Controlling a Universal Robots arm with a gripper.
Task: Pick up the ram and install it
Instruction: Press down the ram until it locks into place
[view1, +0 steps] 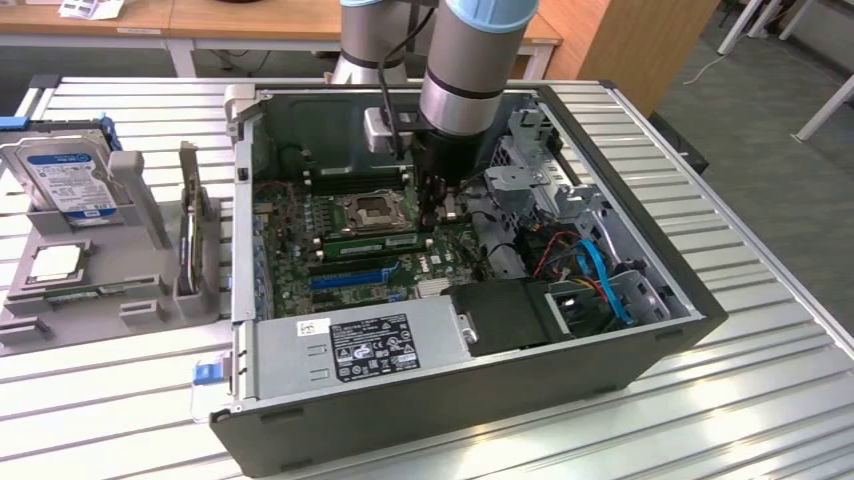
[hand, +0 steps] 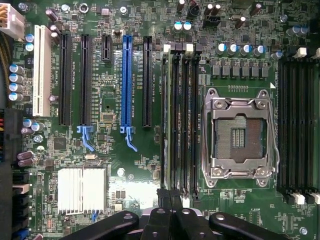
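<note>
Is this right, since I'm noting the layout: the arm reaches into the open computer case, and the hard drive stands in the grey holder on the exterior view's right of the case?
Not quite. The hard drive stands in the grey holder on the exterior view's left of the computer case, not its right; the exterior view shows this. The arm does reach into the open case.

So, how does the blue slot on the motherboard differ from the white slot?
The blue slot has a blue latch at one end; the white slot shows none. The blue slot lies between black slots; the white slot ends the row. Both are long, empty and parallel.
</note>
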